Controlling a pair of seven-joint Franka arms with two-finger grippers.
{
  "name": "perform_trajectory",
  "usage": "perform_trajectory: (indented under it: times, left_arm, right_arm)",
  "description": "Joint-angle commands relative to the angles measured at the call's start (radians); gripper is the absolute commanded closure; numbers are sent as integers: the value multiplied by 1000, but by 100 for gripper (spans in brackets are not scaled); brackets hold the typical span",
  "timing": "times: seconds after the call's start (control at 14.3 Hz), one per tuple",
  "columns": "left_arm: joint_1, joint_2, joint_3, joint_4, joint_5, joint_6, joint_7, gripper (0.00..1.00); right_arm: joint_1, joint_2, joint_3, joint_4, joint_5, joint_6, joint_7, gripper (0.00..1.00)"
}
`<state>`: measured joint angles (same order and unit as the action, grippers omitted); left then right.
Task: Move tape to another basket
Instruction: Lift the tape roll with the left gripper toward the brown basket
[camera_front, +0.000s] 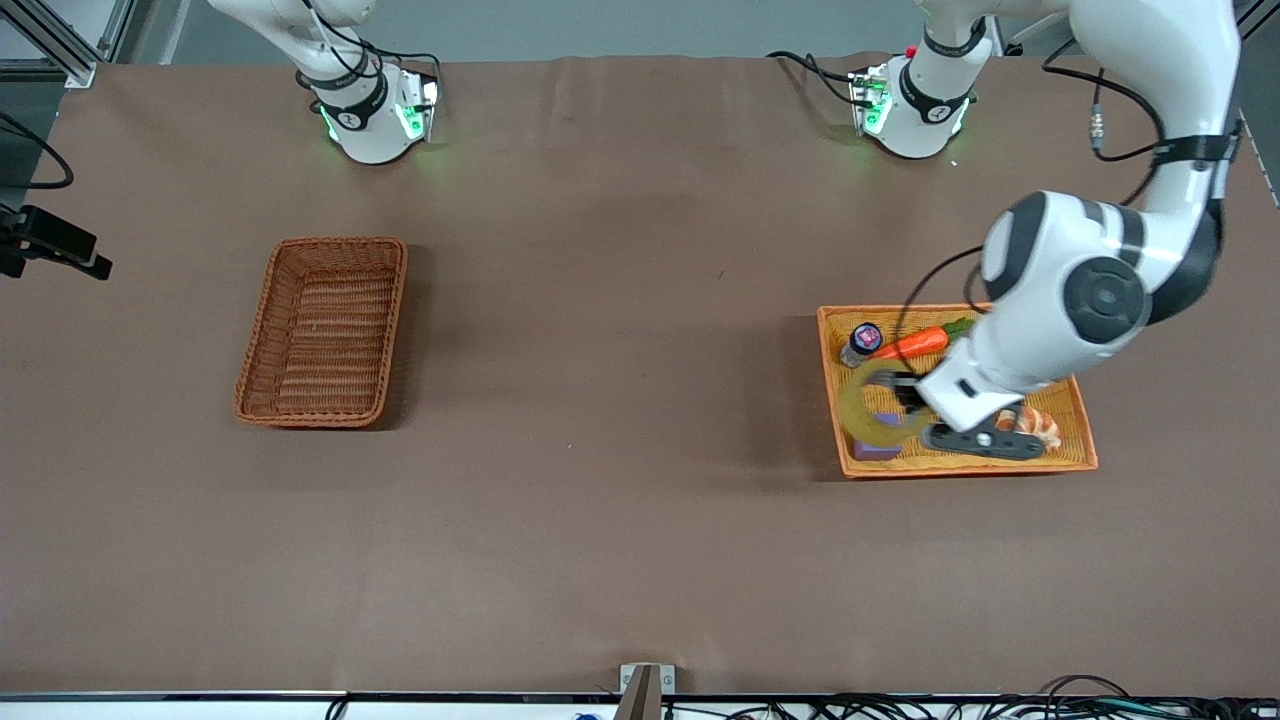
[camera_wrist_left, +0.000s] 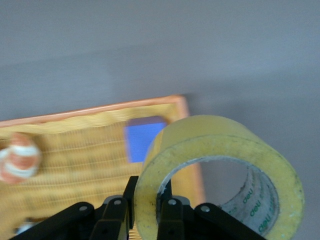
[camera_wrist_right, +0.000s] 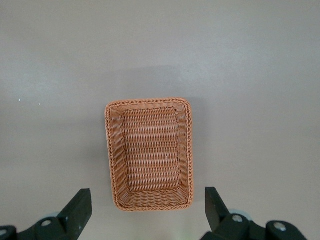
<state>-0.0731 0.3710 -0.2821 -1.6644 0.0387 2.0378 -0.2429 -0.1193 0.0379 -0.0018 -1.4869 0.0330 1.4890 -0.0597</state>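
The tape (camera_front: 872, 412), a translucent yellowish roll, is lifted a little above the orange-yellow tray (camera_front: 960, 466) at the left arm's end of the table. My left gripper (camera_front: 905, 392) is shut on its wall, one finger inside the hole and one outside, as the left wrist view shows on the gripper (camera_wrist_left: 147, 194) and the tape (camera_wrist_left: 225, 165). The reddish-brown wicker basket (camera_front: 325, 330) stands empty at the right arm's end. My right gripper (camera_wrist_right: 147, 200) is open and empty, high over the basket (camera_wrist_right: 150, 155); its fingers show at the far left edge of the front view.
In the tray lie a carrot (camera_front: 915, 342), a small dark-capped bottle (camera_front: 862, 340), a purple-blue block (camera_front: 875, 448) and an orange-and-white striped item (camera_front: 1040, 428). The block (camera_wrist_left: 142, 137) and the striped item (camera_wrist_left: 20, 157) also show in the left wrist view.
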Motion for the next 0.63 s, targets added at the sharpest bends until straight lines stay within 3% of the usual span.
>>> perform_trajectory:
  times: [0.0,0.21,0.56]
  left_arm:
    - [-10,97,-128,109,68,-25,-198,100]
    - [-19,208,-311,182,179,-25,-439,100]
    - [-258,362,-318,340,251,-24,-645,100]
  right_arm:
    - [-37,22,10,3,11,-4,-3,0]
    - [-43,20,10,2,8,7,-3,0]
    - [-42,22,10,0,16,8,1,0]
